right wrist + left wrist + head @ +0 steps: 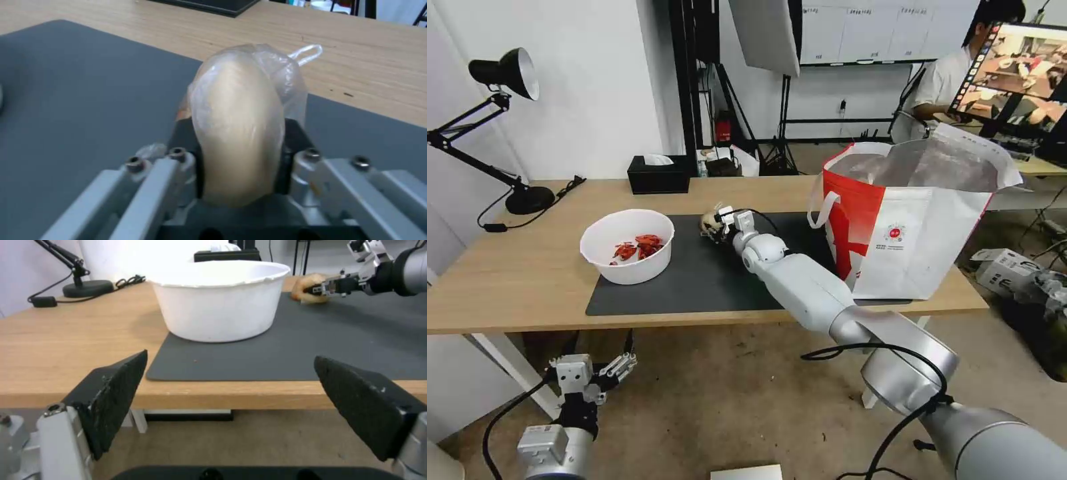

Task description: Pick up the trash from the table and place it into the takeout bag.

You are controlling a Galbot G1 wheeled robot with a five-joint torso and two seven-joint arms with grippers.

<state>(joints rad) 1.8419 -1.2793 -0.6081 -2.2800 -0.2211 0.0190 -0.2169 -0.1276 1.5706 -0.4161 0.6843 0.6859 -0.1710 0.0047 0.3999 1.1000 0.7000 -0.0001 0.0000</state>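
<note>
Pouch (240,133), beige and tied, is clamped between the right gripper's (715,225) fingers over the mat (707,280), between bowl (627,245) and takeout bag (907,227); the left gripper (617,367), fingers apart, is parked in front of the bench (514,280).

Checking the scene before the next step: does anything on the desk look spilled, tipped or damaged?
Nothing looks spilled. The white bowl stands upright on the mat, scraps inside. The takeout bag stands open. The right gripper holds the beige pouch between its fingers. The left gripper is held open in front of the table edge.

Black desk lamp (507,127) beside black tissue box (658,175).
</note>
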